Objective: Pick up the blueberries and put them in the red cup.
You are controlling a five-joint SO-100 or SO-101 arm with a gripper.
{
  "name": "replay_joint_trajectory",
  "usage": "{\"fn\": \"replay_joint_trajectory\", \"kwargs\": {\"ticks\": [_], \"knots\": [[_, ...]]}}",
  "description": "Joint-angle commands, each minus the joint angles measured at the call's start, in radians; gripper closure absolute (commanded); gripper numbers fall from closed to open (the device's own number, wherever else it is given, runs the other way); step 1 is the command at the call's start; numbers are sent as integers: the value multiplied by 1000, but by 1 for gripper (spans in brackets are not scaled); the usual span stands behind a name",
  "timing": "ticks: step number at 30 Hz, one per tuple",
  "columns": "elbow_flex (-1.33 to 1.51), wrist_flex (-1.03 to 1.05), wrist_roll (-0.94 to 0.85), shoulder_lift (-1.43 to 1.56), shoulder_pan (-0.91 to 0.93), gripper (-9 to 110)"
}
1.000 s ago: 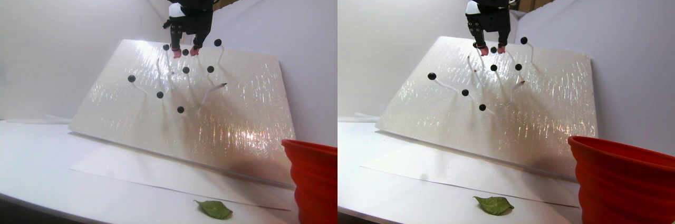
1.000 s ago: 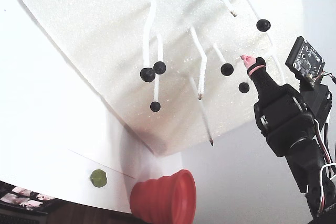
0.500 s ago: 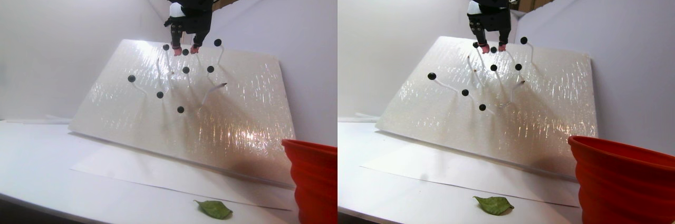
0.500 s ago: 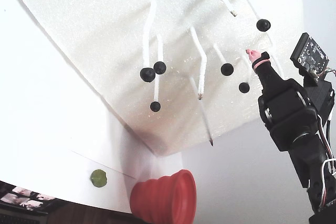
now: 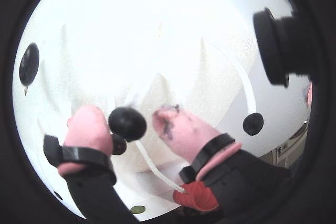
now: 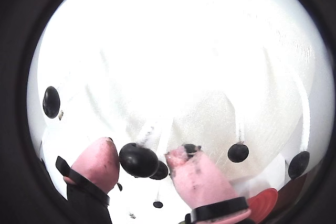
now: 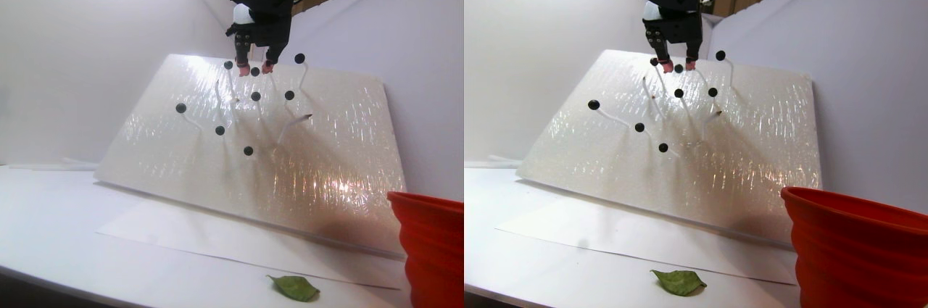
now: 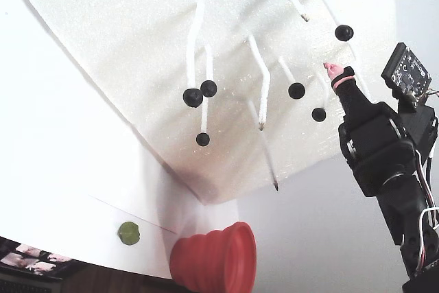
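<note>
The gripper (image 5: 131, 124) has its pink fingertips (image 5: 176, 129) apart around one berry (image 5: 127, 123) on a white stem (image 5: 155, 169). Neighbouring berries (image 7: 289, 95) and stems crowd the foam board (image 7: 326, 170) below; the red cup (image 7: 431, 243) stands well apart, with open table (image 7: 58, 235) between.

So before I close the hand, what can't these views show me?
- Inside of the red cup: cut off by the stereo pair's edge, seen side-on in the fixed view.
- Contact between the pink fingertips and the berry: fisheye blur.
- The hand: only one finger distinguishable in the fixed view.
</note>
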Motion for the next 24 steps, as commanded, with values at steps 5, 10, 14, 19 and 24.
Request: {"fn": "replay_joint_trajectory", "kwargs": {"ticks": [5, 10, 14, 19, 24], "knots": [[-109, -32, 9, 21, 26, 86], [-112, -32, 6, 17, 28, 88], [-112, -32, 5, 15, 28, 89], [-103, -32, 5, 21, 28, 90], [-81, -32, 0, 43, 26, 90]]}}
